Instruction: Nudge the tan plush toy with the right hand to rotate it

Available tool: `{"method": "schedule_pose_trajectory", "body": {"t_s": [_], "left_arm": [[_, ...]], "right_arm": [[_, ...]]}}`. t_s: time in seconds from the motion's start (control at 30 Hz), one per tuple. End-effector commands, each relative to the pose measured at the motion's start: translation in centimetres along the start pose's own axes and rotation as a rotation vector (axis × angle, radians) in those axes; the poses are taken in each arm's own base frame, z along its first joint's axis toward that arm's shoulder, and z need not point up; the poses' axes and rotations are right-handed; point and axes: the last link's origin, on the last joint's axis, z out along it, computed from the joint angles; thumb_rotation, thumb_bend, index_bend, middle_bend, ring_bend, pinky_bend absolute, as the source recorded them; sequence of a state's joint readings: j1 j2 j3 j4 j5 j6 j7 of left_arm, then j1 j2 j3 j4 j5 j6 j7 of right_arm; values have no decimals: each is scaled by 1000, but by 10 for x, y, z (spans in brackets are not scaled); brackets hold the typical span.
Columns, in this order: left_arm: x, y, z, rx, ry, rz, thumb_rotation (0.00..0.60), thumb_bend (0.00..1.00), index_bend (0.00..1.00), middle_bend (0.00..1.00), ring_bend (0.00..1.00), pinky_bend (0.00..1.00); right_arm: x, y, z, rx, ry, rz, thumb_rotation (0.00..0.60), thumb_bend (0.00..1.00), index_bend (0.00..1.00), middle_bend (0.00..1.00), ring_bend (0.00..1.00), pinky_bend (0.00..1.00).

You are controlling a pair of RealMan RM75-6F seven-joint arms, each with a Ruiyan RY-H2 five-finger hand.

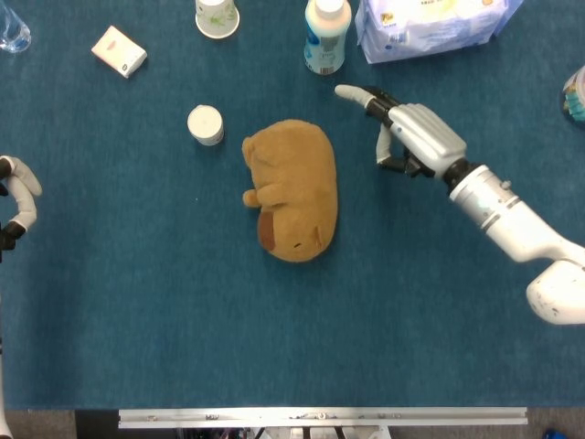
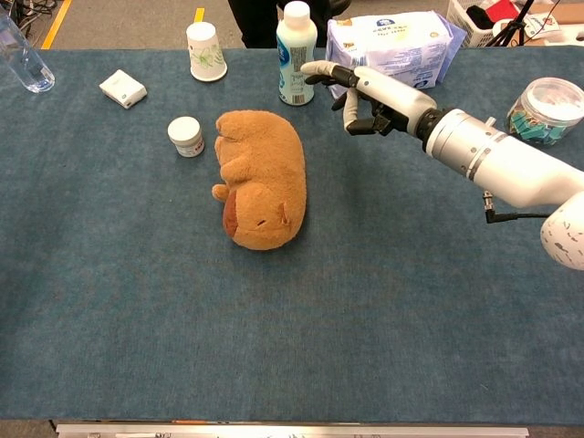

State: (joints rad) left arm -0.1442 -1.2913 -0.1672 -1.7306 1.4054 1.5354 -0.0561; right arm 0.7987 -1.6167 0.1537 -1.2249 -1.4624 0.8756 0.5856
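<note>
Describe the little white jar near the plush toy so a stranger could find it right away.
Start at the tan plush toy lying mid-table on the blue cloth. Just off its far left end stands a small round white lidded jar. Unlike the taller patterned paper cup behind it, it is squat and capped.

White jar (image 1: 206, 124), paper cup (image 2: 205, 51), milk bottle (image 2: 297, 53).
</note>
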Motion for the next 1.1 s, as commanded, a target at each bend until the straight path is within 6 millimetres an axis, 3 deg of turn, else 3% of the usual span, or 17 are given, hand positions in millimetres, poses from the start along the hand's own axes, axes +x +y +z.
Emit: {"method": "schedule_pose_trajectory", "body": {"t_s": [0.03,0.33,0.5,0.83,1.1], "left_arm": [[0,0,0,0,-1,1,600,709,661,617,422,559],[2,0,0,1,4,-4,600,709,661,617,422,558],[2,0,0,0,6,-5,600,709,660,617,422,559],[-1,0,0,1,-7,5,600,709,661,617,422,559],[-2,0,0,1,-6,6,600,709,660,617,422,559]], "right_arm": [[-10,0,1,-2,-41,6,600,1000,91,132,67,222],[-38,-5,4,-9,-196,46,600,1000,91,148,67,221],[-32,-3,3,4,-173,60,600,1000,91,149,67,220],[0,0,-2,24,-4,75,600,1000,91,149,67,221],[-18,0,5,-7,-71,103,600,1000,92,149,67,220]]}}
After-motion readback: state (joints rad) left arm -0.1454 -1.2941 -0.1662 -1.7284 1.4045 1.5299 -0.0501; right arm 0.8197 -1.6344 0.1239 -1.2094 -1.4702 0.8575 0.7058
